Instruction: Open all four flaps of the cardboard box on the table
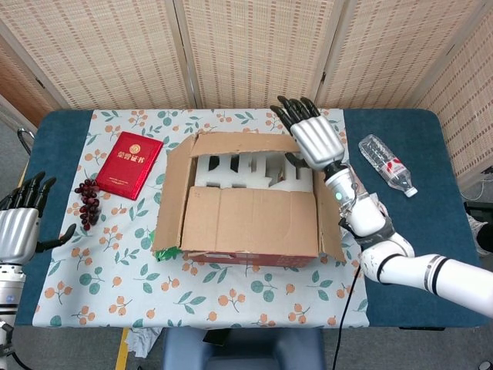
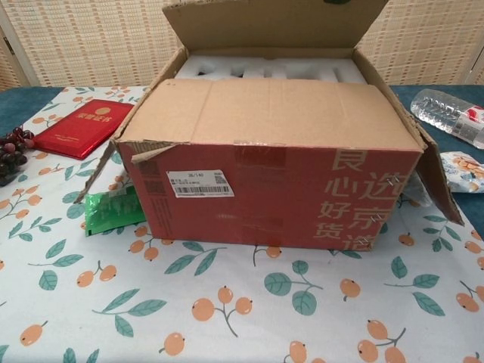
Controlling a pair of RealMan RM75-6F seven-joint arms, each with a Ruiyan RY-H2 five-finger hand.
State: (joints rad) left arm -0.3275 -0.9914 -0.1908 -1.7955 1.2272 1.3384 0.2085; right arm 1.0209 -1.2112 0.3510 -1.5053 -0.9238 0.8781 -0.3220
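The cardboard box (image 1: 246, 200) sits mid-table, its red front (image 2: 272, 197) facing me. Its far flap (image 1: 239, 142) stands nearly upright (image 2: 272, 23), baring white foam (image 1: 246, 171) inside. My right hand (image 1: 308, 139) holds that flap's right end, with the thumb on the flap's inner side and the fingers stretched above its edge. The near flap (image 1: 250, 220) lies flat over the front half (image 2: 272, 113). The left side flap (image 1: 173, 193) and the right side flap (image 1: 330, 223) hang outward. My left hand (image 1: 19, 227) hovers open at the table's left edge, far from the box.
A red booklet (image 1: 131, 164) and dark grapes (image 1: 88, 202) lie left of the box. A green packet (image 2: 113, 212) is tucked at its front left corner. A water bottle (image 1: 387, 164) and a snack packet (image 1: 371, 210) lie to the right. Woven screens stand behind.
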